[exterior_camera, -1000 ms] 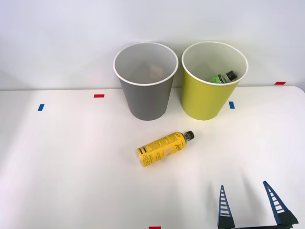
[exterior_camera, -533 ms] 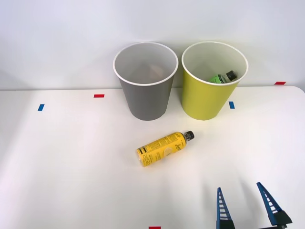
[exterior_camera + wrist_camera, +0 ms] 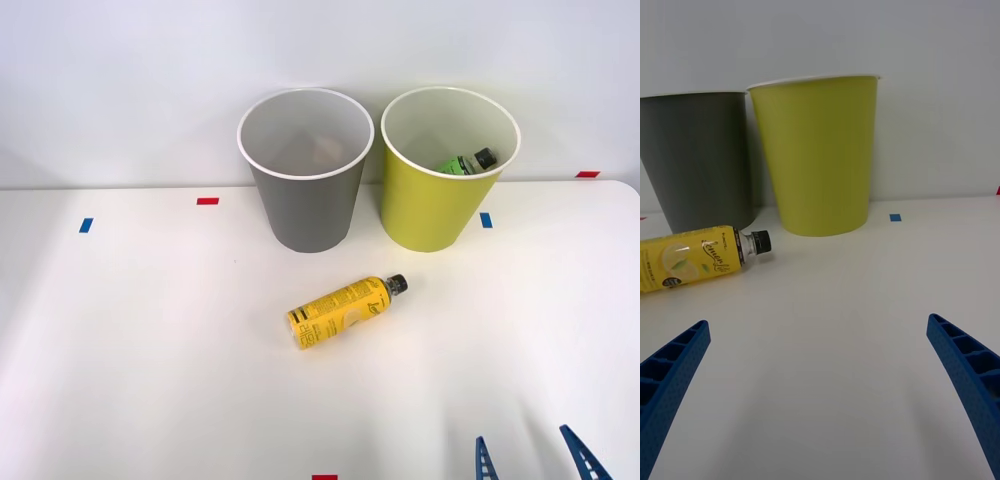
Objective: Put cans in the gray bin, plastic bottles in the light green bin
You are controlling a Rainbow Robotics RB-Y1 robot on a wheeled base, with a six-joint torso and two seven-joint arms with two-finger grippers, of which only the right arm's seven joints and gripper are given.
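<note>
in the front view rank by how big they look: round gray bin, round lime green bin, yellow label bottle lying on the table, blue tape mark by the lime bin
1. Round gray bin and round lime green bin: look alike, not ranked apart.
2. Yellow label plastic bottle with dark cap.
3. Small blue tape mark.

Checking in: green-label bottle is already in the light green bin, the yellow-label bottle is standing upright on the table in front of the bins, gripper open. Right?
Not quite. The front view shows the yellow-label bottle lying on its side on the table, not standing upright. The rest holds: the green-label bottle is in the light green bin, and the right gripper is open.
</note>
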